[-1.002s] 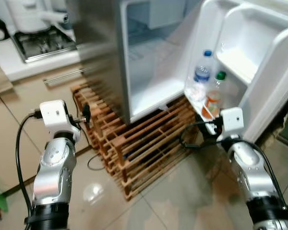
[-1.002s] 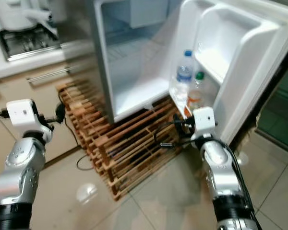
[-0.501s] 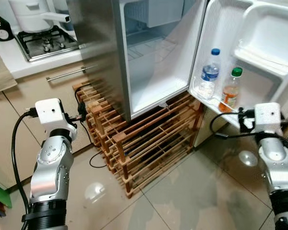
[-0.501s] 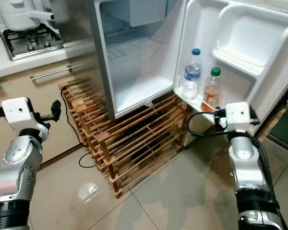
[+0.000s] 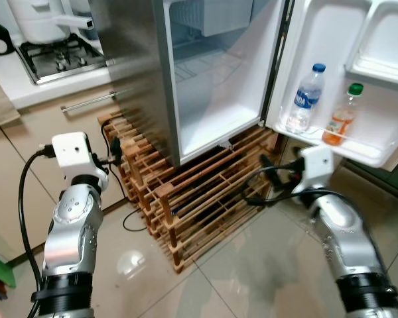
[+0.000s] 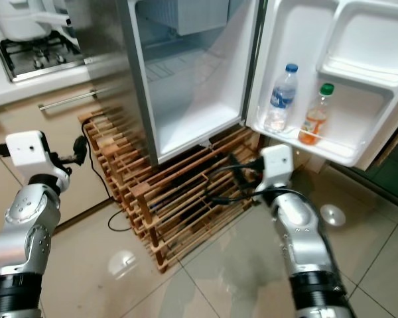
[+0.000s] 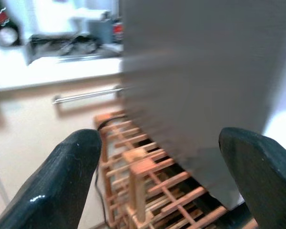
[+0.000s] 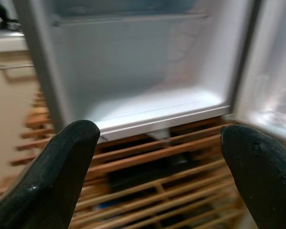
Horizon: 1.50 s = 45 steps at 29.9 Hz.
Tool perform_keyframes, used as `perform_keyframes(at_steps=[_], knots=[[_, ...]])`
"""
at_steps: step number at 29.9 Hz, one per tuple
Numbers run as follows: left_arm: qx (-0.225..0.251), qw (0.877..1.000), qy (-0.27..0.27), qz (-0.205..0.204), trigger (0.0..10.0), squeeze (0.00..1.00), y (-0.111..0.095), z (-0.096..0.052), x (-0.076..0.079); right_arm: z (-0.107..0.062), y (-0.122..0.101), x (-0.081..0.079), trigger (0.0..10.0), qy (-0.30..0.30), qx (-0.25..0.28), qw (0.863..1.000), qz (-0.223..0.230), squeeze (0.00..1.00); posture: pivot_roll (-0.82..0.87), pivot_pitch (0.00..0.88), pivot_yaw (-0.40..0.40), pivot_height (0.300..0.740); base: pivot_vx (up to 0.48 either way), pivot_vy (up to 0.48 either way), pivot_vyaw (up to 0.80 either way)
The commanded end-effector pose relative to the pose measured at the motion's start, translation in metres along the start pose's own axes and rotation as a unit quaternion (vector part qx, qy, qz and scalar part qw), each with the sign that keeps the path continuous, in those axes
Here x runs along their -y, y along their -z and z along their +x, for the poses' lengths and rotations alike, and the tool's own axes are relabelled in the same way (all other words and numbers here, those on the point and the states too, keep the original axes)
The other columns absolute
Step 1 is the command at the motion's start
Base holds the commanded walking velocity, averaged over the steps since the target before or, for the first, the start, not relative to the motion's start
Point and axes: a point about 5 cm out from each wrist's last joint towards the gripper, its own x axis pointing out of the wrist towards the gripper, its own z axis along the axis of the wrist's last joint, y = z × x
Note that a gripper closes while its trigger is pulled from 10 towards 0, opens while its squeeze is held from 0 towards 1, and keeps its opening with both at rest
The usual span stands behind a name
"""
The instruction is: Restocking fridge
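The fridge (image 5: 205, 79) stood open on a wooden rack (image 5: 199, 199), its inside bare. Its door shelf (image 5: 331, 142) held a blue-labelled water bottle (image 5: 305, 99), writing unreadable, beside a green-capped bottle (image 5: 339, 116) of orange drink. Below the fridge, the left pincer (image 7: 155, 176) and right pincer (image 8: 157, 176) were spread wide, holding nothing.

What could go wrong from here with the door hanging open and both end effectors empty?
1. The right end effector points low at the wooden rack under the fridge; reaching forward from here could hit the slats instead of the cavity.
2. The open door hangs right beside the right arm; a swing could knock the water bottle or the orange bottle off the door shelf.
3. The black cable on the floor by the rack could snag a foot.
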Motion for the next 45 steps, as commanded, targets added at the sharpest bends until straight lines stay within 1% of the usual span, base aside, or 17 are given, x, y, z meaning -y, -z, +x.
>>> perform_keyframes(at_steps=[1,2,4,6,7,10,13,17,23,26,30,34,37,38,39,43,45], knots=[[-0.012,1.000,0.011,0.019,10.0,0.00,0.009,-0.003,-0.002,0.007,-0.004,-0.004,10.0,-0.002,0.005,1.000,0.005,0.00,-0.10,0.000,0.056,0.740,0.000,0.000,0.71],[-0.033,0.999,0.009,0.028,10.0,0.00,0.020,-0.008,-0.006,0.012,0.000,-0.007,10.0,0.014,-0.002,1.000,0.006,0.00,-0.09,0.000,0.043,0.740,0.000,0.000,0.66],[-0.049,0.998,0.016,0.037,10.0,0.00,0.028,-0.014,-0.007,0.015,0.004,-0.008,10.0,0.031,-0.007,0.999,-0.002,0.00,-0.09,0.000,0.032,0.740,0.000,0.000,0.65],[-0.067,0.996,0.035,0.037,10.0,0.00,0.036,-0.026,-0.002,0.018,0.010,-0.009,10.0,0.059,-0.022,0.998,-0.027,0.00,-0.07,0.000,0.005,0.740,0.000,0.000,0.63],[-0.066,0.996,0.040,0.036,10.0,0.00,0.036,-0.028,0.001,0.019,0.010,-0.009,10.0,0.061,-0.024,0.997,-0.030,0.00,-0.06,0.000,0.001,0.740,0.000,0.000,0.64],[-0.051,0.997,0.043,0.031,10.0,0.00,0.031,-0.028,0.007,0.025,0.009,-0.015,10.0,0.042,-0.022,0.998,-0.039,0.00,-0.06,0.000,-0.015,0.740,0.000,0.000,0.63],[-0.040,0.998,0.035,0.020,10.0,0.00,0.028,-0.024,0.011,0.033,0.008,-0.021,10.0,0.035,-0.017,0.999,-0.036,0.00,-0.05,0.000,-0.024,0.740,0.000,0.000,0.63],[-0.029,0.999,0.014,0.013,10.0,0.00,0.022,-0.021,0.010,0.038,-0.001,-0.025,10.0,0.023,0.006,0.999,-0.029,0.00,-0.04,0.000,-0.026,0.740,0.000,0.000,0.62],[-0.041,0.999,-0.026,0.013,10.0,0.00,0.025,-0.024,0.004,0.041,-0.011,-0.022,10.0,0.027,0.030,0.999,0.002,0.00,-0.05,0.000,-0.021,0.740,0.000,0.400,0.60],[-0.044,0.998,-0.031,0.020,10.0,0.00,0.026,-0.027,0.008,0.043,-0.012,-0.022,10.0,0.020,0.036,0.999,0.006,0.00,-0.05,0.000,-0.023,0.740,0.000,0.480,0.60],[-0.043,0.998,-0.043,0.014,10.0,0.00,0.025,-0.025,0.008,0.044,-0.011,-0.025,10.0,0.007,0.035,0.999,0.018,0.00,-0.04,0.000,-0.028,0.740,0.000,0.120,0.60],[-0.024,0.998,-0.057,0.023,10.0,0.00,0.014,-0.019,0.004,0.047,-0.013,-0.037,10.0,-0.029,0.042,0.998,0.034,0.00,-0.03,0.000,-0.033,0.740,0.000,0.000,0.60],[0.000,0.996,-0.065,0.062,10.0,0.00,0.000,-0.013,-0.002,0.049,-0.014,-0.044,10.0,-0.051,0.045,0.997,0.048,0.00,-0.03,0.000,-0.034,0.740,0.000,0.000,0.60],[0.000,0.996,-0.065,0.062,10.0,0.00,0.000,-0.013,-0.002,0.049,-0.014,-0.044,10.0,-0.051,0.045,0.997,0.048,0.00,-0.03,0.000,-0.034,0.740,0.000,0.000,0.60],[0.018,0.993,-0.065,0.092,10.0,0.00,-0.009,-0.010,-0.006,0.050,-0.014,-0.045,10.0,-0.056,0.045,0.996,0.051,0.00,-0.02,0.000,-0.035,0.740,0.000,0.000,0.59],[0.032,0.991,-0.060,0.119,10.0,0.00,-0.019,-0.001,-0.009,0.052,-0.014,-0.047,10.0,-0.061,0.045,0.996,0.054,0.00,-0.02,0.000,-0.037,0.740,0.000,0.000,0.60],[0.029,0.991,-0.042,0.123,10.0,0.00,-0.019,0.005,-0.006,0.051,-0.014,-0.047,10.0,-0.060,0.047,0.996,0.054,0.00,-0.02,0.000,-0.040,0.740,0.000,0.000,0.60]])
